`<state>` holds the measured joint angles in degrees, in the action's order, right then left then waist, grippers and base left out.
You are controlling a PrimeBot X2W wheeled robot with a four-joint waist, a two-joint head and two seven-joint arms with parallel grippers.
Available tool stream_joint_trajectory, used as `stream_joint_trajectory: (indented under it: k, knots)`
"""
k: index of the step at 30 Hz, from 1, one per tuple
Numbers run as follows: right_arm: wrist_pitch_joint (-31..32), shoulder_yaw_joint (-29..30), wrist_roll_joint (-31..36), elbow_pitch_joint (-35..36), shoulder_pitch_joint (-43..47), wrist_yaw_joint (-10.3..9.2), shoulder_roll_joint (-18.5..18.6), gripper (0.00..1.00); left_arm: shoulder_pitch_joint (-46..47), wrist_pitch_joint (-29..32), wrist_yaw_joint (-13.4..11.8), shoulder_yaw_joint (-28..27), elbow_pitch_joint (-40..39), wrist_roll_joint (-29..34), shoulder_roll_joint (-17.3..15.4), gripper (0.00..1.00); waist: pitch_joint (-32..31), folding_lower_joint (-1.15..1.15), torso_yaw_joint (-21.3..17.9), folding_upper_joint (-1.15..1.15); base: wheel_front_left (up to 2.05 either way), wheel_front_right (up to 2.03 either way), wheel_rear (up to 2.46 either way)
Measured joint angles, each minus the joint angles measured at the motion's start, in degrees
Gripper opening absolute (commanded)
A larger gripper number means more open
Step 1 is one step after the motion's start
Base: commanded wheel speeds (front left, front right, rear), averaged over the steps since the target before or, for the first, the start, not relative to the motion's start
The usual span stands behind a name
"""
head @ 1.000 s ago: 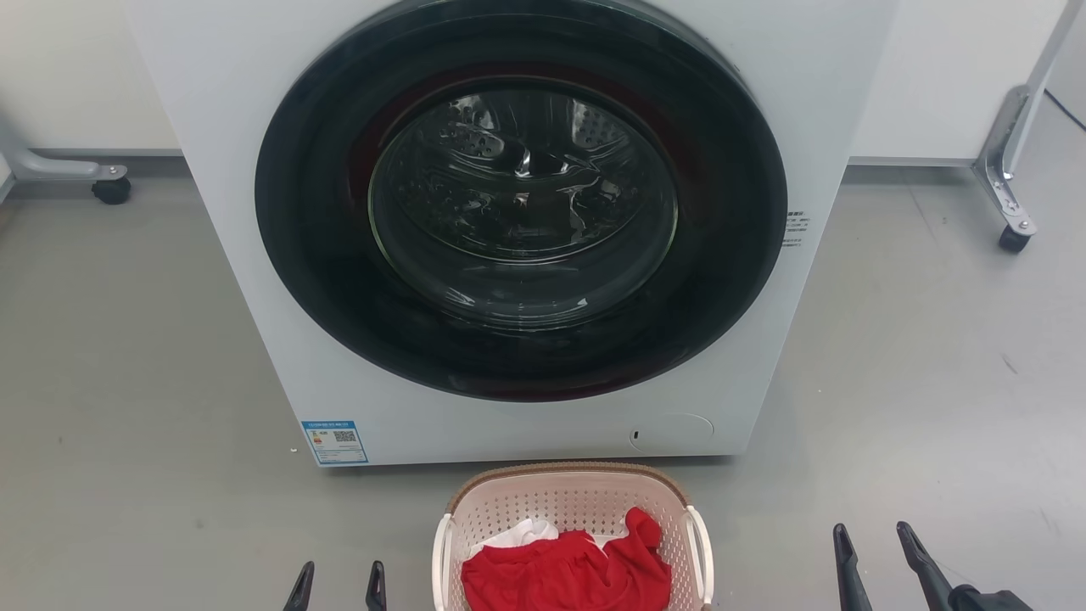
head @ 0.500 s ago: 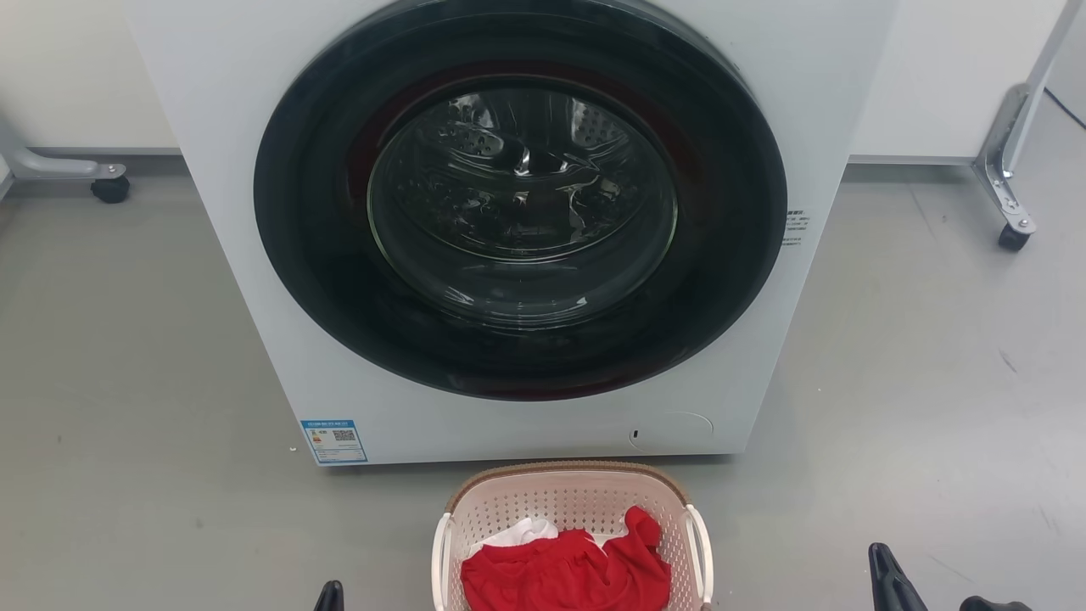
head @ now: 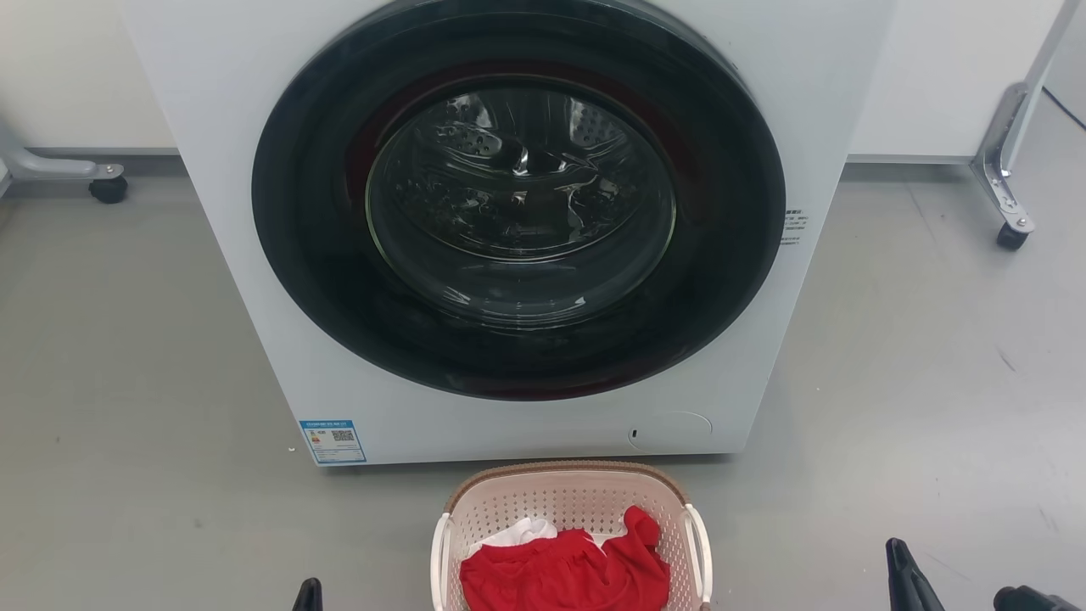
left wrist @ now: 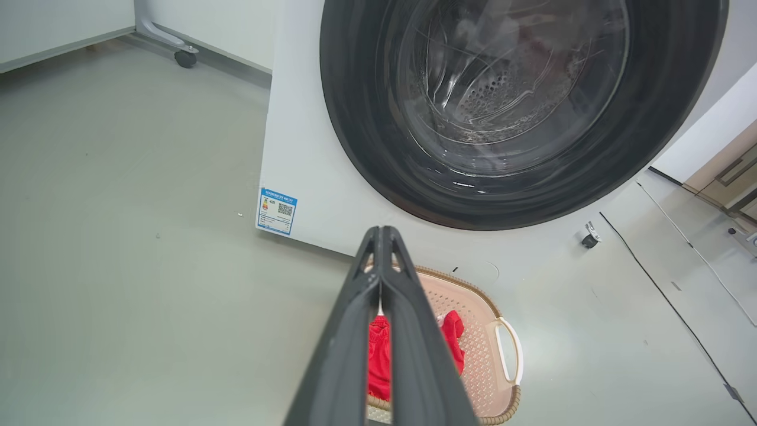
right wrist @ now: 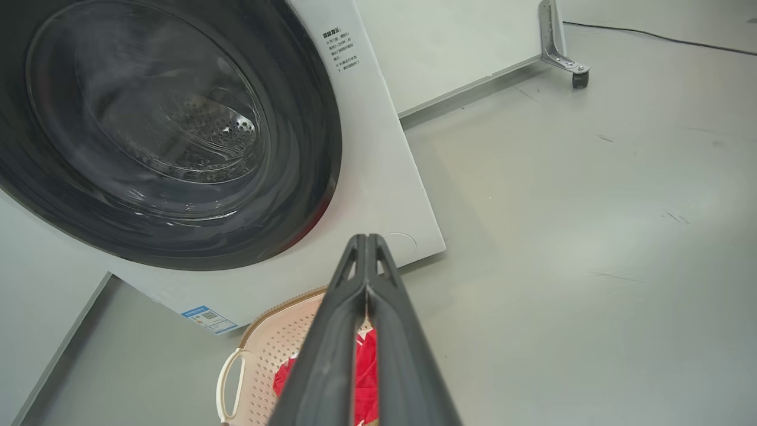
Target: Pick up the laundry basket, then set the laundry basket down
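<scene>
I see the laundry basket (head: 577,505) on the smooth grey floor (head: 127,382), close in front of the white washing machine (head: 526,433). It is cream perforated plastic with a brown woven rim, and red cloth (head: 564,577) is heaped inside. My left gripper (left wrist: 383,232) and right gripper (right wrist: 366,239) are both pressed together, holding nothing.

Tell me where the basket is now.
The basket sits at the bottom centre of the head view, on the floor just in front of the washer.

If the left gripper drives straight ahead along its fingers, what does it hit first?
Likely the washing machine's white front panel, just below the door: the shut left gripper aims there. The laundry basket seems to lie under that line, but depth is unclear.
</scene>
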<state>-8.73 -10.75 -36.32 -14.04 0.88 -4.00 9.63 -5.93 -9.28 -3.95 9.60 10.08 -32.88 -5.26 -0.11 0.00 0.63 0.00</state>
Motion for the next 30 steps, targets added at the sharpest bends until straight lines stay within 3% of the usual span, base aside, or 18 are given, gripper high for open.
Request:
stream_joint_trajectory:
  k: [30]
  knots:
    - [6.2,7.3,-22.0,-1.2,-2.3,4.09,-2.8,0.0,3.8,6.4,4.4,-5.9,2.7,-23.4,1.1,0.0,0.1,0.0,-0.3,0.0,0.0,0.0,0.0]
